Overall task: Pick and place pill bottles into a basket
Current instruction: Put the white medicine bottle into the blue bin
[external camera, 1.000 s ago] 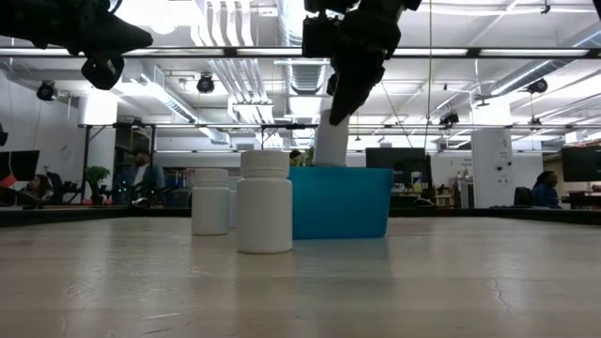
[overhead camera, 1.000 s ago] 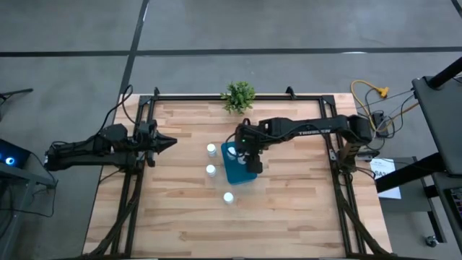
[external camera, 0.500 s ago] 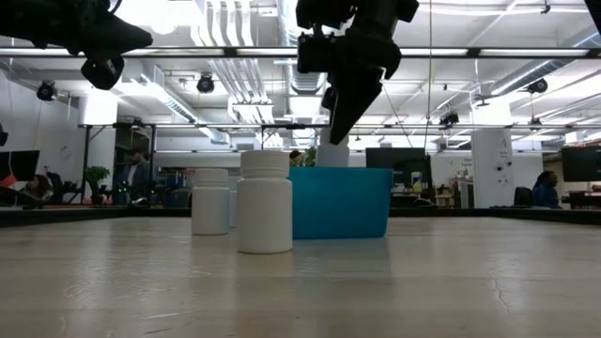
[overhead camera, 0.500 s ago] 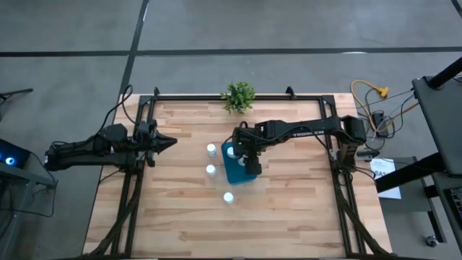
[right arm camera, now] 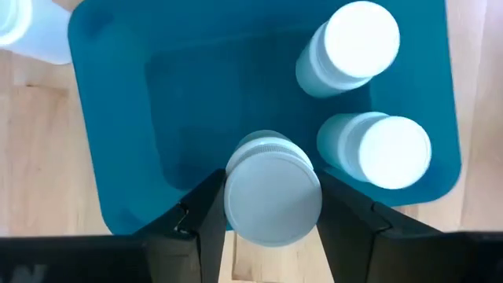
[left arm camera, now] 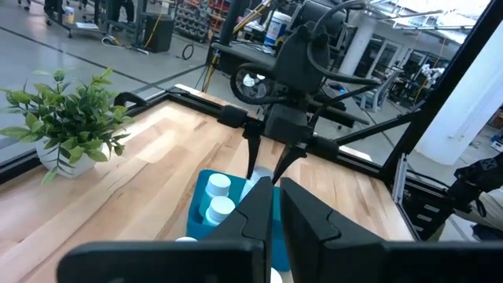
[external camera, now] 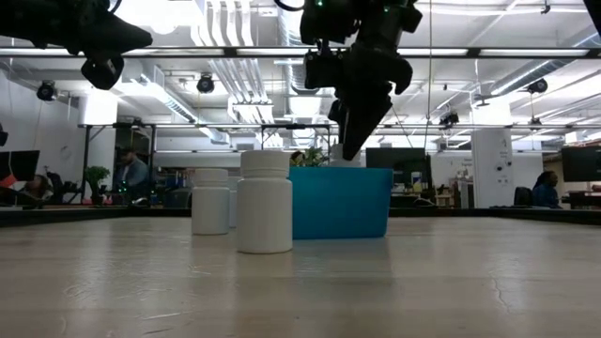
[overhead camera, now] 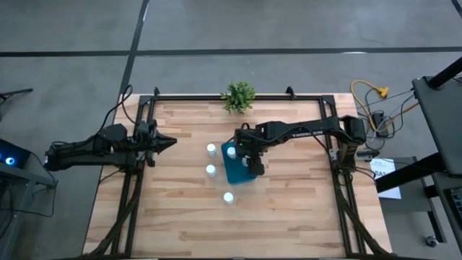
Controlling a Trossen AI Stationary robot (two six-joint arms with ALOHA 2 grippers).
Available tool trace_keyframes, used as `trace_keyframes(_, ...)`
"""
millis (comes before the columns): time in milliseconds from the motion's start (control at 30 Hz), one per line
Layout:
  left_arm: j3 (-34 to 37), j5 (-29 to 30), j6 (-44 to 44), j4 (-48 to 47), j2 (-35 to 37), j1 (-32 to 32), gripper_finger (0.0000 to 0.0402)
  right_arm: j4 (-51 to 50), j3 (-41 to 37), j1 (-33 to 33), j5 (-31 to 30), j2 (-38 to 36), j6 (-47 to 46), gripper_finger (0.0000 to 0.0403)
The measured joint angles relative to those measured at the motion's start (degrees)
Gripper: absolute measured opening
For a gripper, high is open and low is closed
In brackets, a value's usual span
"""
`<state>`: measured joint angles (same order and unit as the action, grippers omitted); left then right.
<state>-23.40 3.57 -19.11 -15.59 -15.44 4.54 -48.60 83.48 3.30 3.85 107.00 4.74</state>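
The teal-blue basket stands mid-table, with two white pill bottles upright inside it. My right gripper hangs over the basket's near half, shut on a third pill bottle that sits low between the walls. Three more pill bottles stand on the table to the basket's left and near side. My left gripper waits shut at the table's left edge, touching nothing. My right gripper pinches the pill bottle between its two fingers, one on each side at the cap's rim. The fingers come from above, pointing steeply down. The bottle stands upright inside the basket; whether its bottom rests on the floor is hidden.
A small green potted plant stands at the table's far edge behind the basket. Black frame rails run along the table's far, left and right sides. Bare wood lies on the table's near half and right of the basket.
My right gripper has gone down into the basket with the pill bottle, staying shut on it. In the low view the bottle has sunk from well above the rim to almost hidden behind the basket's wall, still upright.
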Motion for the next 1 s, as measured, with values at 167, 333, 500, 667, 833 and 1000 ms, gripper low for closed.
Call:
trace_keyframes(167, 0.0, 0.0, 0.0, 0.0, 0.0, 0.0, 0.0008, 1.9, 0.0, 0.3, 0.8, 0.0, 0.2, 0.0149)
trace_keyframes(333, 0.0, 0.0, 0.0, 0.0, 0.0, 0.0, 0.0008, 2.5, -0.2, 1.1, 1.5, 0.0, 0.5, 0.0149)
trace_keyframes(500, 0.0, 0.0, 0.0, 0.0, 0.0, 0.0, 0.0008, 3.4, -0.3, 1.7, 2.7, 0.0, 0.4, 0.0149)
trace_keyframes(667, 0.0, 0.0, 0.0, 0.0, 0.0, 0.0, 0.0008, 4.2, -0.3, 1.8, 4.1, 0.0, 0.1, 0.0149)
trace_keyframes(833, 0.0, 0.0, 0.0, 0.0, 0.0, 0.0, 0.0008, 4.3, -0.3, 2.3, 4.3, 0.0, -0.1, 0.0149)
trace_keyframes(1000, 0.0, 0.0, 0.0, 0.0, 0.0, 0.0, 0.0008, 3.8, -0.3, 2.9, 4.3, 0.0, -0.1, 0.0149)
